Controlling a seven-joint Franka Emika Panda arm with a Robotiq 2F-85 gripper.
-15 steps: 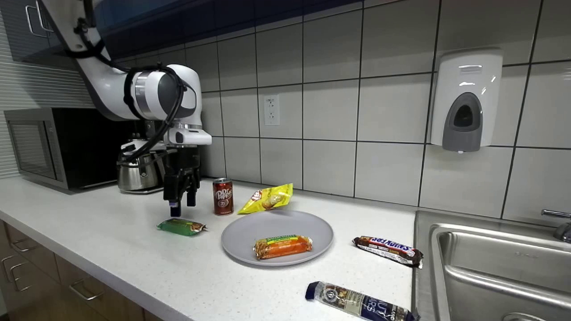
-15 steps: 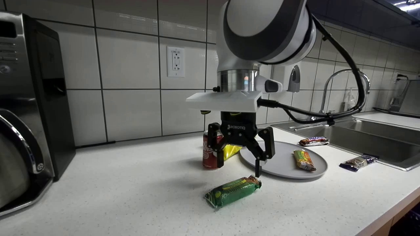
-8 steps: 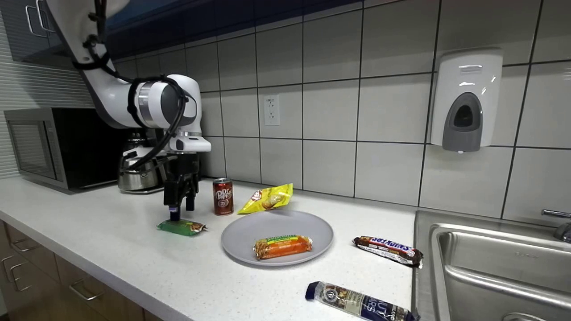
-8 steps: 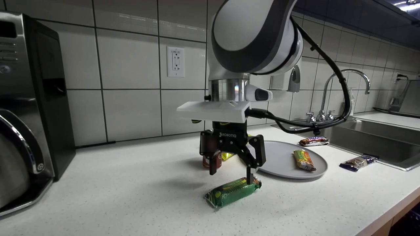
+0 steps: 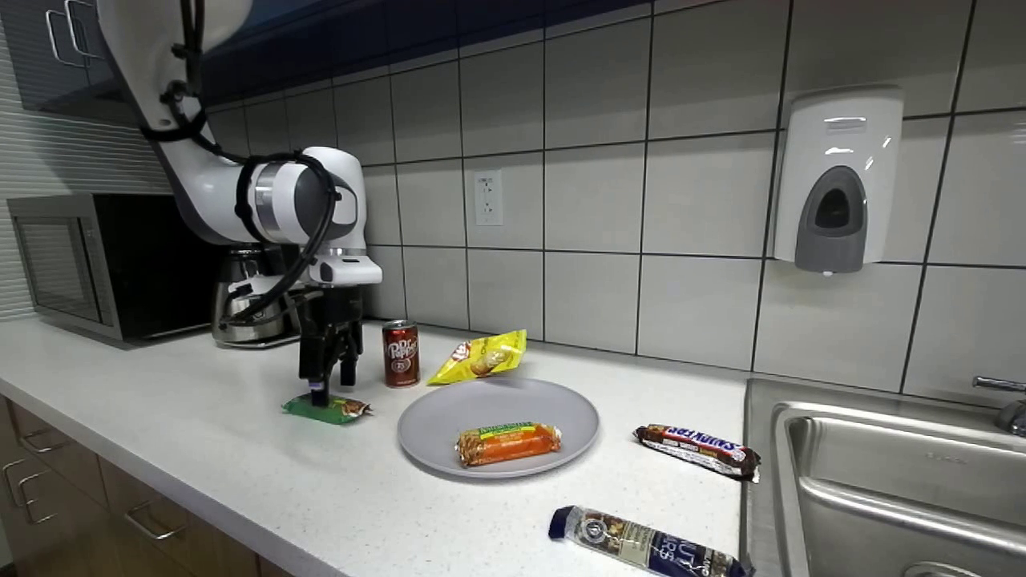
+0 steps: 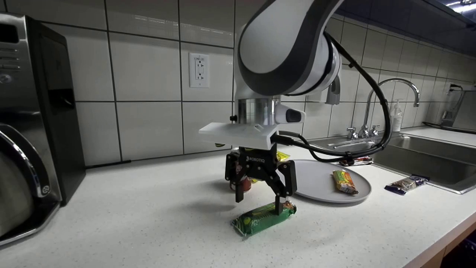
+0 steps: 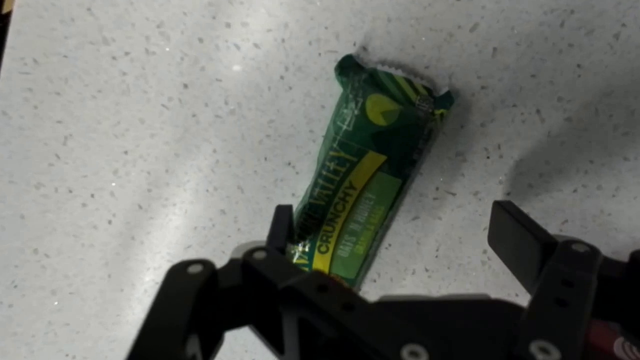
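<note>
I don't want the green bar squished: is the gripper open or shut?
Open: the gripper has fingers wide apart, with counter showing between one and the green bar.

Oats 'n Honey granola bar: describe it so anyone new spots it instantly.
On the white countertop, find the gray plate. Left of it in both exterior views, by the open pincer, lies the Oats 'n Honey granola bar. Its green color sets it apart from the orange-wrapped bar on the plate.
</note>
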